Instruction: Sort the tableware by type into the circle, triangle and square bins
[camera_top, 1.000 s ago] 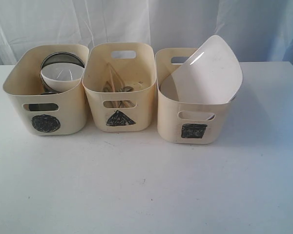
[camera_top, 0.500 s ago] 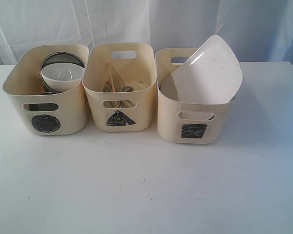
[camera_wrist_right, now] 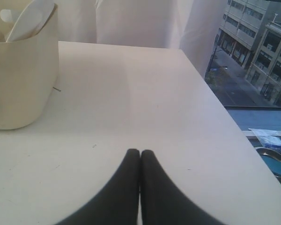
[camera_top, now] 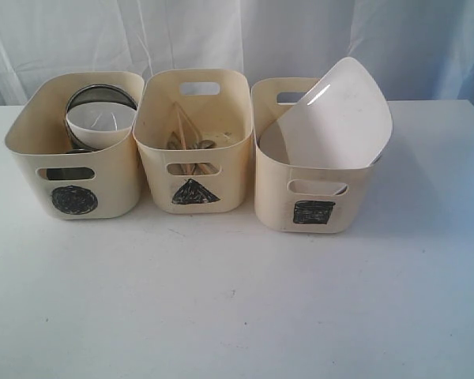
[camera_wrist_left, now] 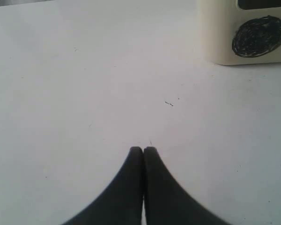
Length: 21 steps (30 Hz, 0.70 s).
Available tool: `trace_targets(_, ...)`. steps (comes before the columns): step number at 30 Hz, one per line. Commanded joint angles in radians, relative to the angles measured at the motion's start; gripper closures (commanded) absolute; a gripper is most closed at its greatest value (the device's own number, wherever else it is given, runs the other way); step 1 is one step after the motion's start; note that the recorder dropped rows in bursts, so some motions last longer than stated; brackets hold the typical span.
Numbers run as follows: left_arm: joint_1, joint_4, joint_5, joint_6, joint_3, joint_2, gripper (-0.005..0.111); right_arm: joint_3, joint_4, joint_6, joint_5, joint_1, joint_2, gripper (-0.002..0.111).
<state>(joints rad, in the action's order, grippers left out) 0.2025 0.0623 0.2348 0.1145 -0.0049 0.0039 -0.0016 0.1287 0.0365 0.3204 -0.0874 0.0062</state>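
White table (camera_top: 237, 300), curtain (camera_top: 300, 39) behind — circle bin (camera_top: 75, 150) at nine o'clock, triangle bin (camera_top: 193, 142) centre, square bin (camera_top: 312, 185) at three, tableware (camera_top: 336, 118) inside. Only the right wrist view shows a window (camera_wrist_right: 253, 56). Left gripper (camera_wrist_left: 143, 149), right gripper (camera_wrist_right: 140, 151) — closed, empty.

The circle bin (camera_top: 31, 150), triangle bin (camera_top: 231, 110) and square bin (camera_top: 272, 193) are cream plastic, smooth with a dull sheen; their marks are rough black scribble. The plate (camera_top: 340, 118) is glossy white and catches a bright highlight. The steel bowl (camera_top: 103, 92) shows a shiny metal rim; the small bowl (camera_top: 103, 126) is glossy white. The chopsticks (camera_top: 183, 130) look like pale matt wood. The worktop (camera_top: 221, 300) is matt white, faintly scuffed. The curtain (camera_top: 300, 39) is thin white cloth. The left hand (camera_wrist_left: 143, 150) and right hand (camera_wrist_right: 140, 151) are smooth matt black.
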Motion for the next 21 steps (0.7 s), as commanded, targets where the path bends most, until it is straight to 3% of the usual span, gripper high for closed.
trace_targets(1,-0.031,0.011,-0.002,-0.003,0.005,-0.004,0.107,0.002,0.002,-0.003,-0.008,-0.003,-0.006,0.108)
trace_targets(21,-0.035,0.011,-0.002,-0.003,0.005,-0.004,0.107,0.002,0.002,-0.003,-0.008,-0.022,-0.006,0.108)
